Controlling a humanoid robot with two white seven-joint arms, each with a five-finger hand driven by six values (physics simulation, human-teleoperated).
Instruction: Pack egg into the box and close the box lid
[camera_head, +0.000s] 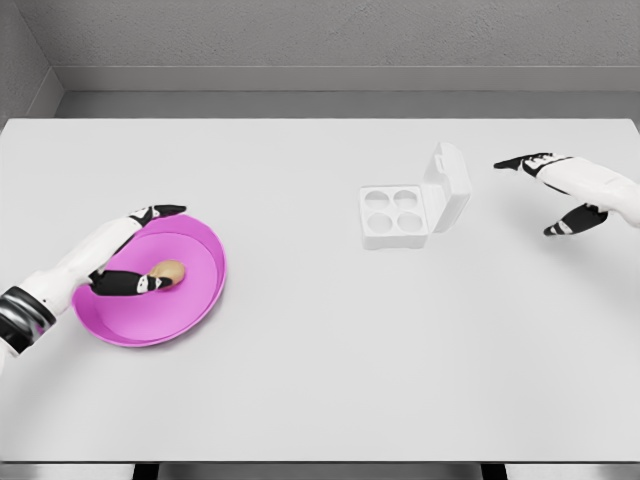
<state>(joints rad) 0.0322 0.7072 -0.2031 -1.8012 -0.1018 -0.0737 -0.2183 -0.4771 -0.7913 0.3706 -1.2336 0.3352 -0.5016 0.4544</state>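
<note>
So the egg (168, 272) is sat inside the pink bowl (196, 300) over at about 8 o'clock on the white table (320, 380). It's being touched by the left hand (130, 255), thumb against it and the other fingers stretched along the bowl's far rim; a full pinch can't really be confirmed. The white box (405, 208) is found around 1 o'clock, lid (448, 185) propped upright on its right side, four cups visible. The right hand (565, 190) is held at 3 o'clock, fingers spread, nothing in it, near the box.
</note>
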